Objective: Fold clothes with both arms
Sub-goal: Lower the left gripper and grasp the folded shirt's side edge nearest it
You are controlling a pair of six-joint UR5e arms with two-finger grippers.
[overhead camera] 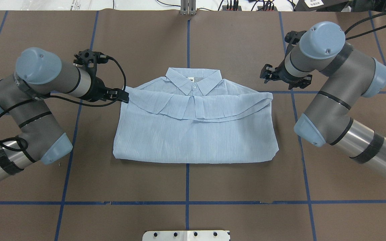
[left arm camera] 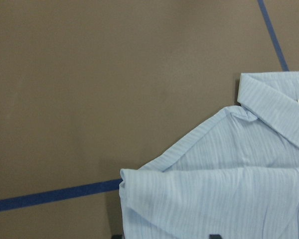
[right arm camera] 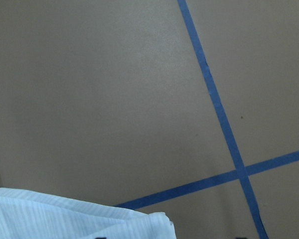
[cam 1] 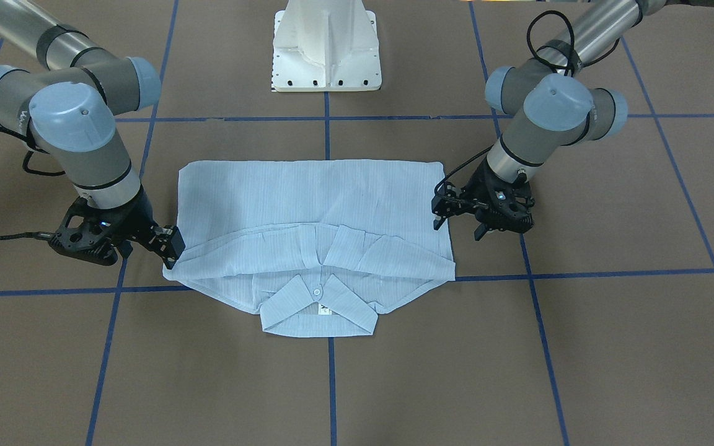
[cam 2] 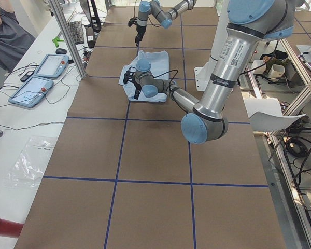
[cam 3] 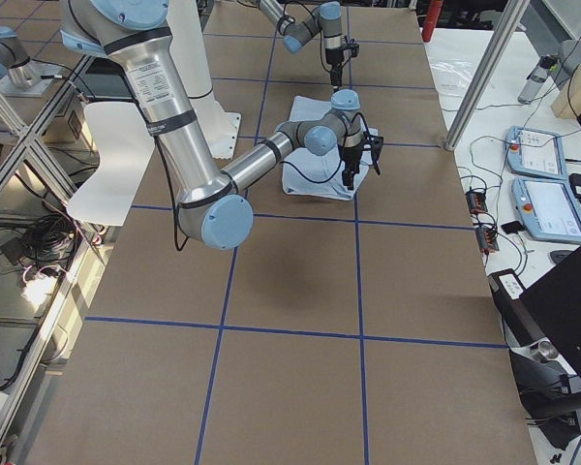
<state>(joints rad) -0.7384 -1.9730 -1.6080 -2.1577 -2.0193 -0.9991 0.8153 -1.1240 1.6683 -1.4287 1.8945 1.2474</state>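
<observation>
The clothes are one light blue striped shirt [cam 1: 313, 198] [overhead camera: 193, 134], lying flat on the brown table, folded into a rectangle. Its buttoned collar [overhead camera: 193, 80] points away from the robot. My left gripper [overhead camera: 125, 95] [cam 1: 458, 226] stands open just beside the shirt's left shoulder corner [left arm camera: 139, 181], with nothing between its fingers. My right gripper [overhead camera: 266, 74] [cam 1: 171, 251] hangs open by the right shoulder corner [right arm camera: 139, 221] and holds no cloth. Only slivers of fingertip show at the bottom edge of each wrist view.
The white pedestal base [cam 1: 326, 49] stands on the robot's side of the shirt. Blue tape lines [overhead camera: 187, 180] grid the brown table. Along the far table edge a side bench carries teach pendants [cam 2: 39, 78] [cam 3: 547, 194], and a person [cam 2: 8, 36] sits there.
</observation>
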